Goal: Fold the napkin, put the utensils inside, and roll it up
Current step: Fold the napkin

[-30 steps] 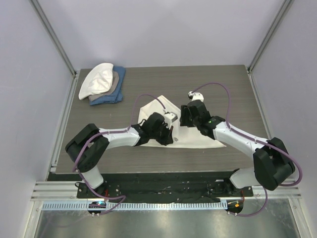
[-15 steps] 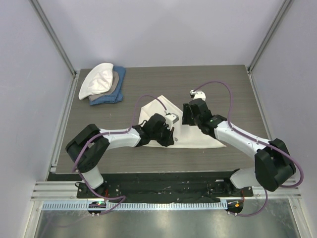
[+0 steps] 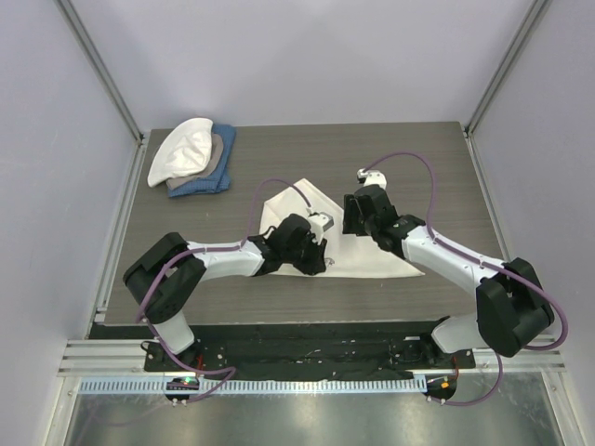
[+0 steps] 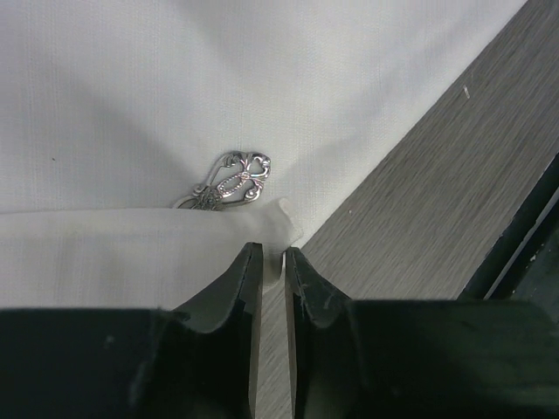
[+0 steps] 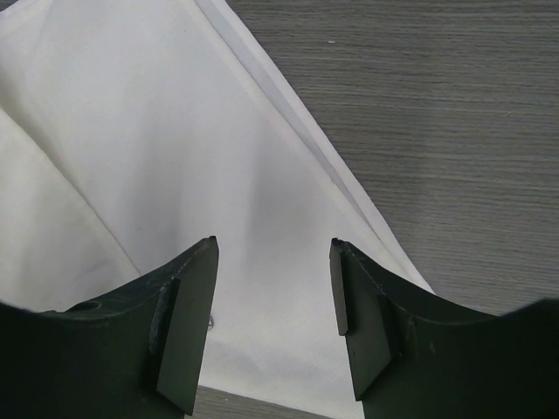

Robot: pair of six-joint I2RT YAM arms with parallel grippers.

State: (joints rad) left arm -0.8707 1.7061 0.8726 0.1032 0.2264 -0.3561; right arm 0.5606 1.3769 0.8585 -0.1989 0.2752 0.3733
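A lab test cell: plain pale walls [image 3: 307, 56], aluminium frame posts [image 3: 102, 70], a grey wood-grain table [image 3: 437, 149].

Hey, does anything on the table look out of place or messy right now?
Nothing is spilled or damaged. The fork's ornate handle end pokes out from under the napkin's folded flap, so it isn't fully covered. The cloth stack at the far left looks rumpled.

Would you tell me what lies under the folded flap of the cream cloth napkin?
Only the ornate handle end of a slim silver metal fork shows; the rest is covered.
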